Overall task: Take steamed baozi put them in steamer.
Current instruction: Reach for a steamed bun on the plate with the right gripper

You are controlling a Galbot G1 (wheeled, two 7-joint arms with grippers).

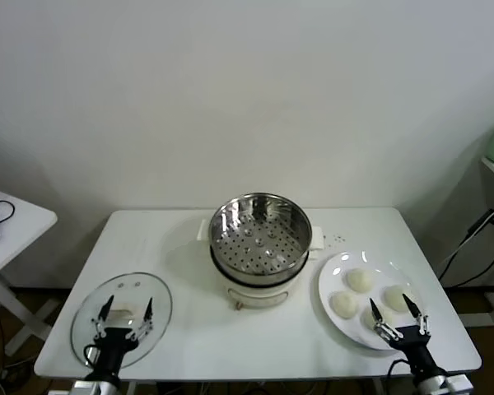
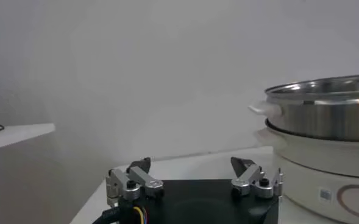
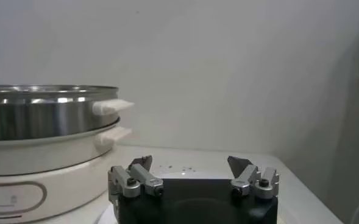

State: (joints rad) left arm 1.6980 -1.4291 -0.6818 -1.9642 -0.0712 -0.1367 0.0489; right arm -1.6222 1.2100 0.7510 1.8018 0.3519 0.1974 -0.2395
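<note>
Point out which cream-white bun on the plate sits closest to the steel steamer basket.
The round cream-white bun at the plate's far edge, toward the steel steamer basket; the other buns lie nearer the open right gripper.

Steamed baozi (image 1: 361,280): smooth cream-white dome buns, four as far as could be seen, clustered close together to the steamer's right, one partly hidden.
Steamer (image 1: 259,233): shiny round steel basket, perforated floor bare, upright on white cooker base, mid-table.
</note>
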